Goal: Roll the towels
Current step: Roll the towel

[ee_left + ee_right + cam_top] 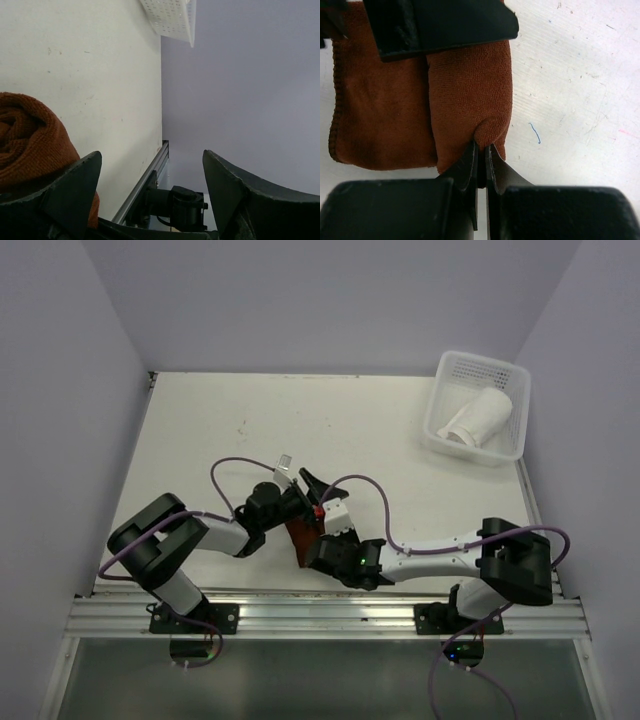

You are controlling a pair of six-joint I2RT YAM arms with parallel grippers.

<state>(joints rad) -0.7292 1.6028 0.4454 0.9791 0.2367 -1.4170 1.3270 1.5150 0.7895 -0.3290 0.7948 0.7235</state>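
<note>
A rust-brown towel [296, 532] lies near the table's front edge, between the two arms. In the right wrist view its right part is rolled [470, 90] and its left part lies flat [375, 110]. My right gripper [482, 147] is shut on the near end of the roll; in the top view it [312, 542] is at the towel's right side. My left gripper [150, 172] is open with its jaws wide apart. The towel roll [30, 135] sits against its left finger [75, 190]. A left finger [445, 22] lies across the towel's far end.
A white perforated basket [441, 368] stands at the table's back right with a rolled white towel [478, 418] in it; its corner shows in the left wrist view [172, 17]. The aluminium front rail [320, 615] runs close in front of the towel. Purple walls surround the table.
</note>
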